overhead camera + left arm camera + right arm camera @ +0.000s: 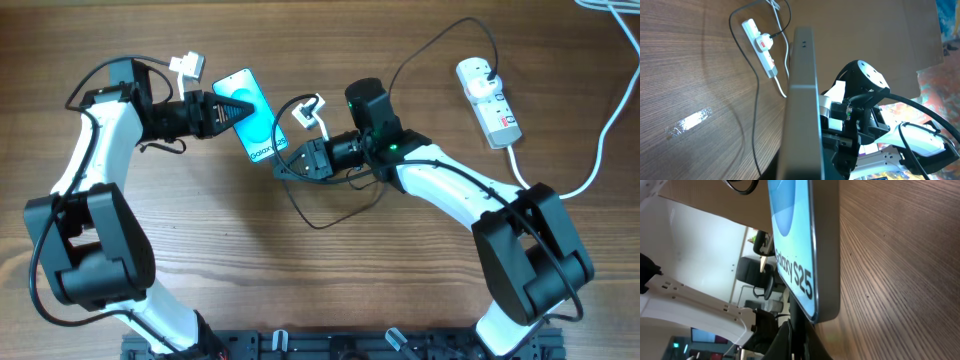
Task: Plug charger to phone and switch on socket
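Observation:
The phone (250,118), with a teal screen, is held off the table by my left gripper (222,112), which is shut on its upper end. In the left wrist view I see its grey edge (802,100). In the right wrist view the screen (792,240) reads "Galaxy S25". My right gripper (288,163) sits at the phone's lower end, its fingers (801,342) shut on the tip of the black charger cable (320,222) just below that end. The cable's white plug adapter (479,80) sits in the white socket strip (497,115) at the far right.
The socket's thick white cord (600,150) runs off to the right edge. The black cable lies in loops on the wooden table between the arms and also shows in the left wrist view (756,125). The socket also shows far off in the left wrist view (769,60).

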Robot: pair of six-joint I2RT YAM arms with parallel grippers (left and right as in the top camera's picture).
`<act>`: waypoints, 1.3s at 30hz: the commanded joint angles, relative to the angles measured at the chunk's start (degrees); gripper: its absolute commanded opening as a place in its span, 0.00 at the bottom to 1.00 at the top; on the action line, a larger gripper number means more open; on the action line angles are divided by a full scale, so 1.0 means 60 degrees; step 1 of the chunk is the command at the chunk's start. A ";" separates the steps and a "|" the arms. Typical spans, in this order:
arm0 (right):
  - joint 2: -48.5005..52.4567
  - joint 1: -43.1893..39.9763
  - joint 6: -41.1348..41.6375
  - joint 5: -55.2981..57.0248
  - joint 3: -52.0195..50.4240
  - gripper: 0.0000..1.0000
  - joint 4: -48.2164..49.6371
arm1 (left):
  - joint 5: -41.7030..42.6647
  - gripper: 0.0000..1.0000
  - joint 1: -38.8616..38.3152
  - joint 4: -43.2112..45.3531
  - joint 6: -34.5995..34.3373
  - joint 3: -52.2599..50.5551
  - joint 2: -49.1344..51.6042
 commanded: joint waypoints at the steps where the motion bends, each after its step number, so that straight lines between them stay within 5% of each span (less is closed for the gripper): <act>1: 0.0084 0.0018 -0.0339 0.0142 0.0168 0.04 0.0018 | 0.0510 0.04 -0.0233 -0.0076 -0.0018 -0.0051 -0.0280; 7: 0.0084 0.0011 -0.0801 0.0142 0.0168 0.05 0.0131 | -0.0353 0.04 -0.0703 -0.1344 0.0157 -0.0051 -0.0284; 21: 0.0084 -0.0226 -0.0765 0.0138 0.0171 0.05 0.0226 | -0.0342 0.04 -0.0703 -0.4615 0.3960 -0.0051 -0.0284; 39: 0.0084 -0.0233 -0.0259 -0.0040 0.0299 0.05 0.0940 | -0.0616 0.04 -0.1151 -0.4878 0.4051 -0.0051 -0.0280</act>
